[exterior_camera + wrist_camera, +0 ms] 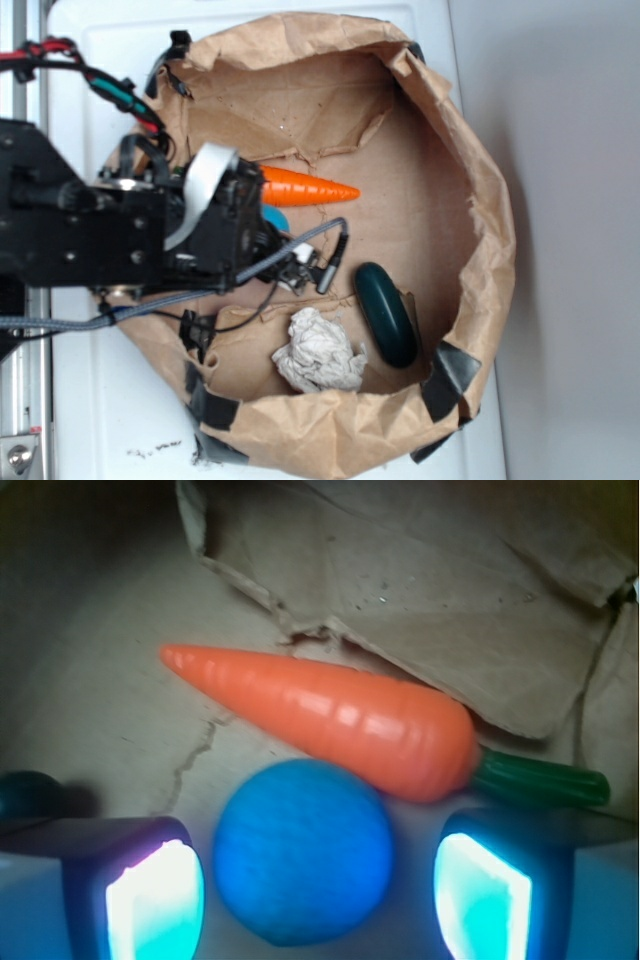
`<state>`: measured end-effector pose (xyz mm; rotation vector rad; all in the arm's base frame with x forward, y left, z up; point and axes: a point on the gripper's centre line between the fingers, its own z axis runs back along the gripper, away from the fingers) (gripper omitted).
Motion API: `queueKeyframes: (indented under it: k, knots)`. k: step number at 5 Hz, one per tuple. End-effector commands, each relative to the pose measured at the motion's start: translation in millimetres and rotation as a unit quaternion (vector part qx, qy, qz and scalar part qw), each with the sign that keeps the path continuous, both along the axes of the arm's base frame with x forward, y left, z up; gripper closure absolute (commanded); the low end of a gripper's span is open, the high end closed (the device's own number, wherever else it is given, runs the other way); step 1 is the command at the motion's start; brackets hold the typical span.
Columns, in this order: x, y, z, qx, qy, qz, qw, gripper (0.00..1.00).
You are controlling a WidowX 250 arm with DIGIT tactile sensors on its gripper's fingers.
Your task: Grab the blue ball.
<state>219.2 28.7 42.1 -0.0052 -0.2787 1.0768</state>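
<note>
In the wrist view the gripper stands open, its two fingers lit pale on either side of the ball, which sits squarely between them on the brown paper floor. Gaps show on both sides, so the jaws are not yet touching it; whether they are low enough to close around its middle I cannot tell for certain, though the ball fills the space between them well. By my reading, the approach and alignment are done, and what is left is to close on the ball and lift it. The ball is a sphere with a finely dimpled surface, so it has no long axis and points nowhere; any closing direction serves equally. Just beyond it lies the carrot, very near or touching the ball's far side, its long axis running across the view with the tip to the left and the green stem to the right. In the exterior view only a sliver of the ball shows under the arm, beside the carrot. Farther off in the paper-lined basket lie a dark green toy and a paper wad, well apart from the ball.
</note>
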Motion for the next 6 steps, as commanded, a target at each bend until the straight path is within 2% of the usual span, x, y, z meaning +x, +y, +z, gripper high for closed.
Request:
queueKeyframes:
  k: [1,3,5,6]
  knots:
    - [-13.2,0.0,3.0,0.012,-0.024,0.001,1.0,0.0]
    - [-12.0,-15.7,-6.0,0.023,-0.008,0.011,1.0,0.0]
    - [12.3,-17.9,4.0,-0.003,0.008,0.029,1.0,0.0]
    - [18.8,-20.5,0.2,0.004,0.006,0.037,0.999,0.0]
